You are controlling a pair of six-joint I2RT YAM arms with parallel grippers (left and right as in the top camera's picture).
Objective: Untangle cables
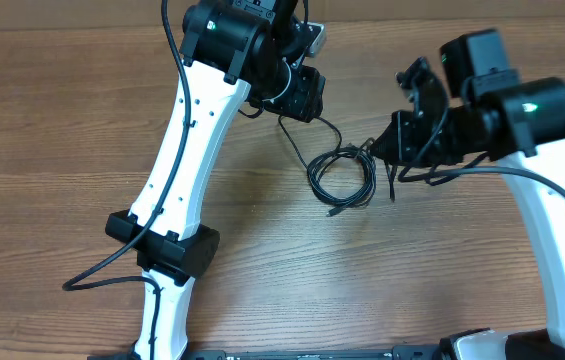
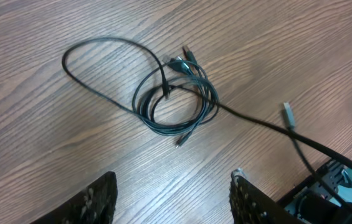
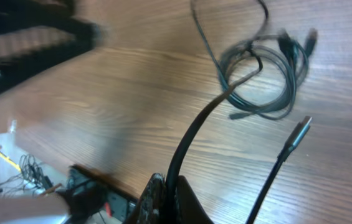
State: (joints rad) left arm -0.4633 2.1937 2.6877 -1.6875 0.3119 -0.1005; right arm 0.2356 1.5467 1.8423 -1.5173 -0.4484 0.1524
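Counter (image 1: pixel 62 120): bare wood, both arms reaching in over the middle. Left hand (image 2: pixel 172 186) hovers above the bundle, fingers spread, nothing between them. Right hand (image 3: pixel 169 198) is pressed together, pinching what looks like a single strand (that view is blurred) running up to the coil. Cables (image 2: pixel 210 99) lie mid-counter between the arms. Most strands are wound in one tight coil, with one big loop lying outside it. Silver-tipped plug (image 2: pixel 286 115) sits free beside the held strand. Judgement: early. One end is gripped, the coil isn't separated yet.

Brown wood-grain tabletop (image 1: pixel 52 130) fills the bg in all views, evenly lit.
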